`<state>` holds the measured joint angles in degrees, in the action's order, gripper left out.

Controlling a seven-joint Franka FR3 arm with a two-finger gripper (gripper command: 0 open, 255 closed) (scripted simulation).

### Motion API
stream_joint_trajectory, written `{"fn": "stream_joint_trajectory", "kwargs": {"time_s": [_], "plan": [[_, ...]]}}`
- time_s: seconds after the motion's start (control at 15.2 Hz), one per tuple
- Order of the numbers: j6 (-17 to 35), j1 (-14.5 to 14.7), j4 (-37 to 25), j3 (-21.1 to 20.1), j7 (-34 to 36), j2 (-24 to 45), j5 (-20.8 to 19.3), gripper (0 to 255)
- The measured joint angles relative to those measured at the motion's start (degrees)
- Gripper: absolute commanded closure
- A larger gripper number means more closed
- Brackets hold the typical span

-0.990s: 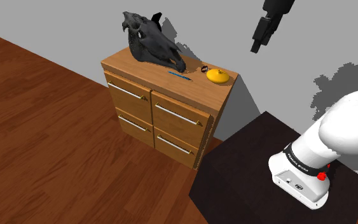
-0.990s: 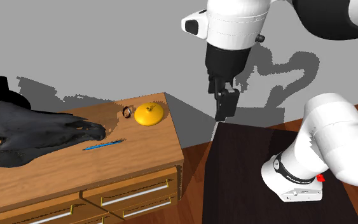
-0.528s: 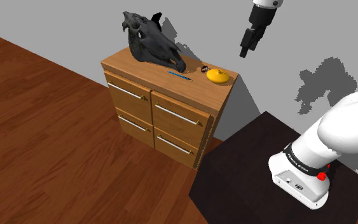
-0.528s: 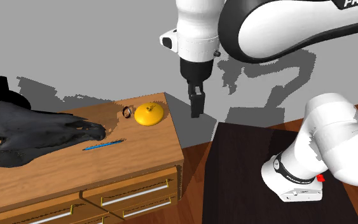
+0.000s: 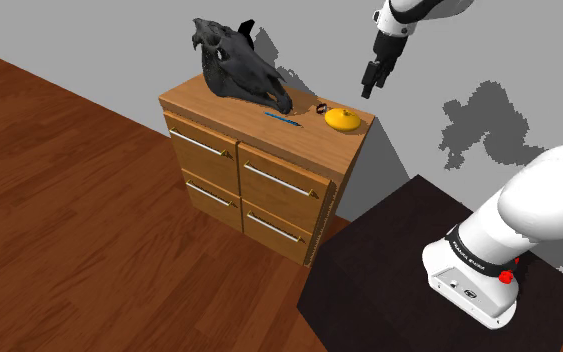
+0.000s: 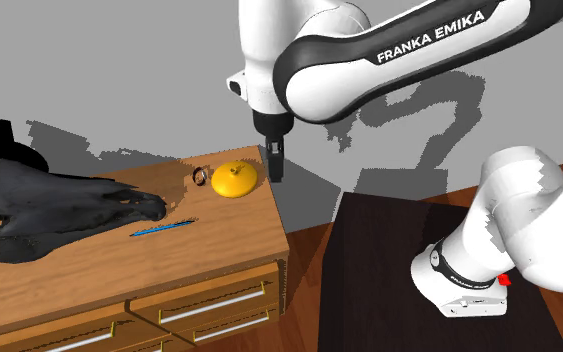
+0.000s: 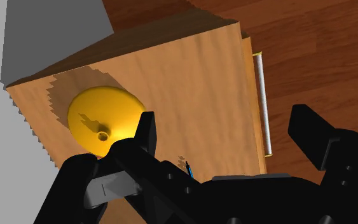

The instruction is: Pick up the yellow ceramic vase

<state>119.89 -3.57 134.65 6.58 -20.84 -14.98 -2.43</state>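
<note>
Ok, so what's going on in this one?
A white Franka arm is set to pick up the squat yellow vase, which stands at the end of a wooden chest of drawers. The arm's black two-finger hand hangs open in the air above that end, a little to one side of the vase, and holds nothing. The vase sits untouched near a small dark ring, a blue pen and a black horse skull.

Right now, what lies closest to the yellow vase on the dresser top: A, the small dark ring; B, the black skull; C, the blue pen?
A: the small dark ring sits right beside the yellow vase, while the blue pen and the black skull lie farther along the dresser top.
</note>
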Motion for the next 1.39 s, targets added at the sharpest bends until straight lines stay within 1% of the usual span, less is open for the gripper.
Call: {"fn": "stream_joint_trajectory", "kwargs": {"time_s": [0.2, 0.53, 0.59, 0.86, 1.25, 1.39], "plan": [[4.03, -0.51, -2.82, 1.25, -2.06, 6.47, 0.38, 0], [8.97, -1.53, -9.14, 2.72, -5.50, 17.20, 1.92, 0], [10.26, -1.76, -9.59, 2.90, -6.09, 18.86, 2.23, 0], [12.55, -3.38, -16.29, 3.55, -9.49, 27.41, 4.18, 0], [13.91, -6.04, -29.54, 3.11, -12.89, 41.49, 6.95, 0], [14.60, -6.39, -30.57, 2.98, -13.28, 43.13, 7.24, 0]]}}
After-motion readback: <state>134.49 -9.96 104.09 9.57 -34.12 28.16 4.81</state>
